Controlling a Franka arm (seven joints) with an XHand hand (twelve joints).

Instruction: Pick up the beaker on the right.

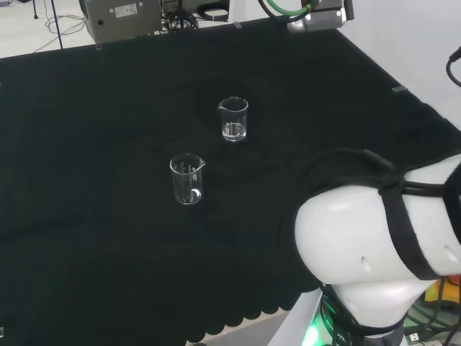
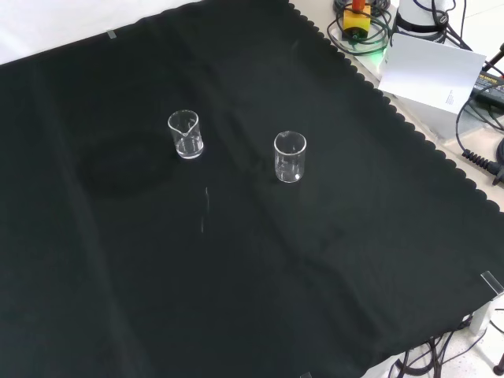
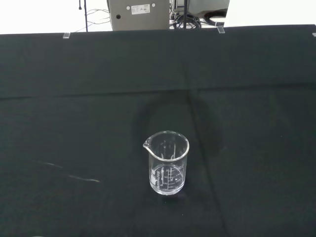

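Note:
Two clear glass beakers stand upright and apart on the black cloth point(image 1: 94, 238). In the head view one beaker point(image 1: 234, 119) is farther off and to the right, with its spout to the left. The other beaker point(image 1: 186, 179) is nearer and to the left. In the front view the spouted beaker point(image 2: 186, 134) is at the left and the second beaker point(image 2: 290, 157) is to its right. The wrist view looks at one beaker point(image 3: 168, 163) from a short way off, a faint round mark on the cloth behind it. The beaker farther off in the head view holds a little clear liquid; the other looks empty. Nothing touches either one.
The arm's white links point(image 1: 374, 238) fill the head view's lower right. A grey box point(image 1: 122, 18) and cables lie beyond the cloth's far edge. A white box point(image 2: 433, 75) and cables sit past the scalloped cloth edge point(image 2: 409, 130) in the front view.

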